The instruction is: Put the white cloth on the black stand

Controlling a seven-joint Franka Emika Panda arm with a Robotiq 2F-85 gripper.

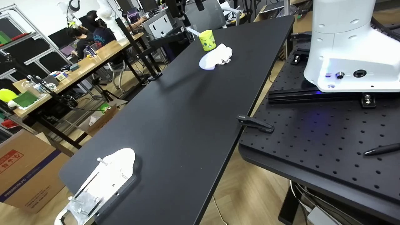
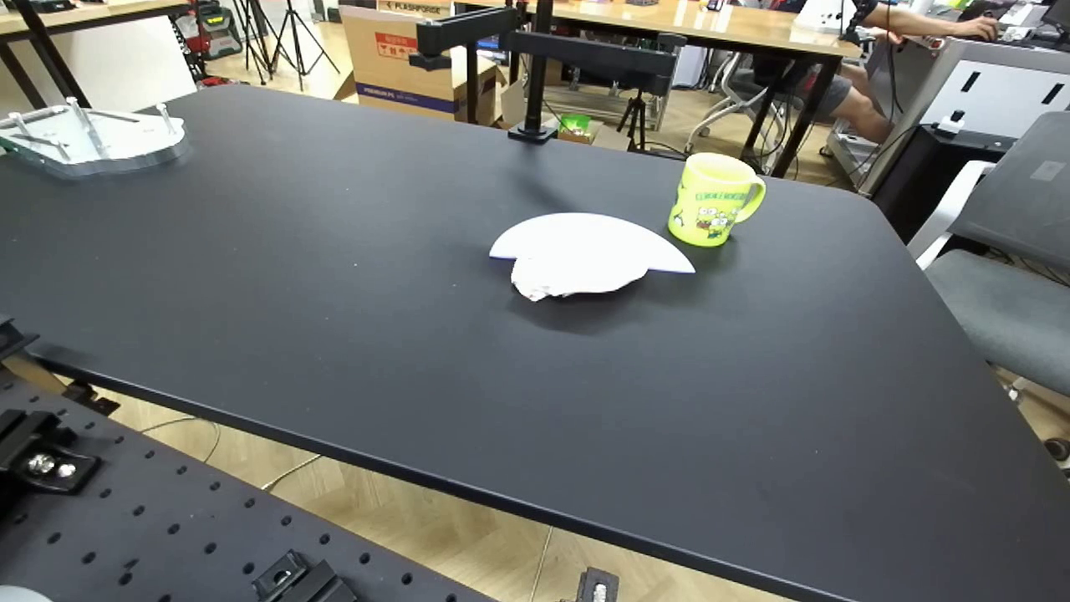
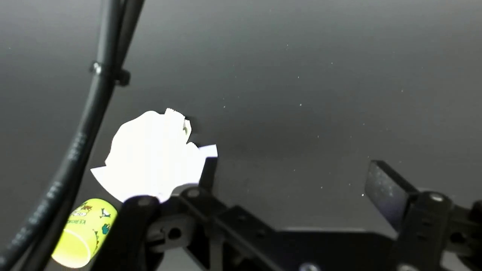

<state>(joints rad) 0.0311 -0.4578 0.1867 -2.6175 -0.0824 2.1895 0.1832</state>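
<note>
wrist: dn past gripper point(image 3: 293, 169) | both ext: farther, oblique, share tbl point(image 1: 184, 125)

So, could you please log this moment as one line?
Gripper: open, empty | white cloth: crumpled, overlapping pale half-round piece on black table | yellow-green mug: upright nearby

Bright ext. vws, cloth point(image 3: 150, 145) overexp., soft shadows

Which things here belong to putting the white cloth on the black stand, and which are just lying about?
For the job:
- white cloth
- black stand, probably this upright post
- gripper, open

Just lying about, it seems:
- yellow mug
- half-round white piece, partly hidden by the cloth
- white board with pegs
- pen
</note>
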